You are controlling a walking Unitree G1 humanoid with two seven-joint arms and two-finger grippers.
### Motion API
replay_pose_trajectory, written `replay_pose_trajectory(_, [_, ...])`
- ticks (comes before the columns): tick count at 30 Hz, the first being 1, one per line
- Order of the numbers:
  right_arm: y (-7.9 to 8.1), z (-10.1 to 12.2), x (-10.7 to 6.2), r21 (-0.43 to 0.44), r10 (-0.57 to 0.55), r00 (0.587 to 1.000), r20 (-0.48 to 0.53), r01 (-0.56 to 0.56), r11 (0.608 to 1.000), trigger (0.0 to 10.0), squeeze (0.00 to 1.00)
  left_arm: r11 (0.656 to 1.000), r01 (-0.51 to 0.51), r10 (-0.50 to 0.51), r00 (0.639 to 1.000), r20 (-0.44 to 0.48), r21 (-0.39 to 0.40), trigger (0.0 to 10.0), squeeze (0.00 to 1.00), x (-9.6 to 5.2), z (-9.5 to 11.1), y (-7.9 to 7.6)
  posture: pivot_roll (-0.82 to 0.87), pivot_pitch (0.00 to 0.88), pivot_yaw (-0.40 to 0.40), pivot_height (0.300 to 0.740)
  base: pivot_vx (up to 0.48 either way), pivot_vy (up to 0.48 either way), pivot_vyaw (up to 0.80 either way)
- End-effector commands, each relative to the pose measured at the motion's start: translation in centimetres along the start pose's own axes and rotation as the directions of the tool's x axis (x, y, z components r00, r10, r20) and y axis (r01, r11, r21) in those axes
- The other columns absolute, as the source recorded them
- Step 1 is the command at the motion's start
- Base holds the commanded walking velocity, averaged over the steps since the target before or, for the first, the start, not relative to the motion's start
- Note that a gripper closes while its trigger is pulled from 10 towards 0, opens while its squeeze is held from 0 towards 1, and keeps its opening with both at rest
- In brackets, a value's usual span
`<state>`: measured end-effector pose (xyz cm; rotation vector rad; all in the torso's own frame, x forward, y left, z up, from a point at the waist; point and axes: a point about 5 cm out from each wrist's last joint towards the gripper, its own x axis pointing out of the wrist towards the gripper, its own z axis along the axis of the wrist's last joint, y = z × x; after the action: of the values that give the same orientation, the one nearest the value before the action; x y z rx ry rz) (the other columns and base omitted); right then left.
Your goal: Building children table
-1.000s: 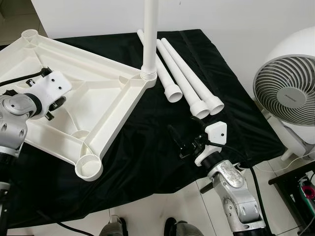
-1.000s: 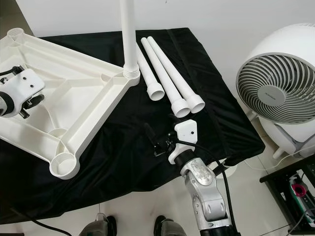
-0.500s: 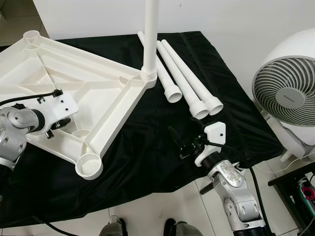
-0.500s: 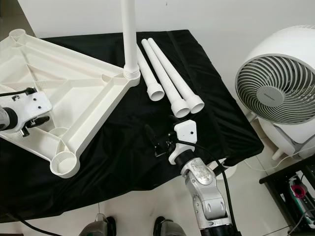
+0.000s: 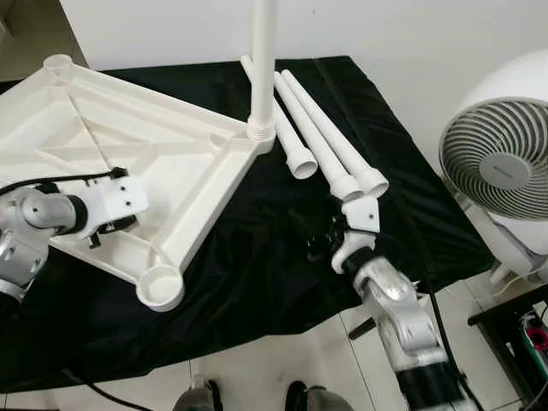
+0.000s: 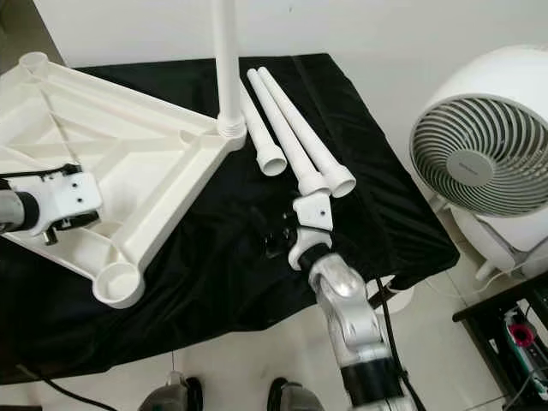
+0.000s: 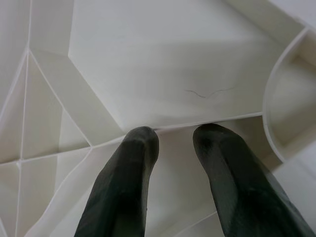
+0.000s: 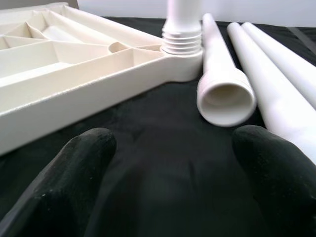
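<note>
A white tabletop [image 5: 128,145] lies upside down on a black cloth. One white leg [image 5: 263,60] stands screwed into its right corner socket. Three loose legs [image 5: 330,145] lie side by side to the right of it. The front corner socket [image 5: 160,287] is empty. My left gripper [image 5: 101,231] rests on the tabletop's underside near its front edge; its fingers [image 7: 140,148] stand slightly apart, open, tips against a rib. My right gripper [image 8: 173,140] hovers low over the cloth, open wide, facing the open end of the nearest loose leg [image 8: 224,94].
A white fan [image 5: 501,163] stands on the floor to the right of the table. A dark rack [image 5: 514,330] sits at the lower right. The cloth [image 5: 257,282] hangs over the table's front edge, with feet [image 5: 201,398] on the tiled floor below.
My left gripper slid along the underside toward the front corner socket. My right gripper moved forward over the cloth, closer to the ends of the loose legs.
</note>
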<state>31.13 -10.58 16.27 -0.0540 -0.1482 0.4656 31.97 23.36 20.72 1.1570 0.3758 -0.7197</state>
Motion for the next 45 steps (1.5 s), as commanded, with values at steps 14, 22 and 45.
replay_pose_trajectory(14, [0.2,-1.3,4.3,0.053,-0.033,0.998,-0.061,0.037,0.998,10.0,0.0,0.981,0.182,-0.184,0.982,0.037,0.064,10.0,0.0,0.8,0.8,-2.3,0.1,0.234,-0.047,0.74,0.0,0.0,0.0])
replay_pose_trajectory(22, [0.9,-1.2,5.7,0.076,-0.032,0.998,-0.06,0.037,0.996,10.0,0.0,0.978,0.195,-0.198,0.979,0.04,0.067,10.0,0.0,0.8,0.9,-2.6,0.11,0.27,-0.049,0.74,0.0,0.0,0.0])
replay_pose_trajectory(45, [3.3,-0.7,9.1,0.087,0.025,0.997,-0.072,-0.018,0.996,10.0,0.0,0.962,0.259,-0.265,0.962,0.064,0.084,10.0,0.0,0.1,1.7,-4.1,0.14,0.305,-0.064,0.74,0.0,0.0,0.0])
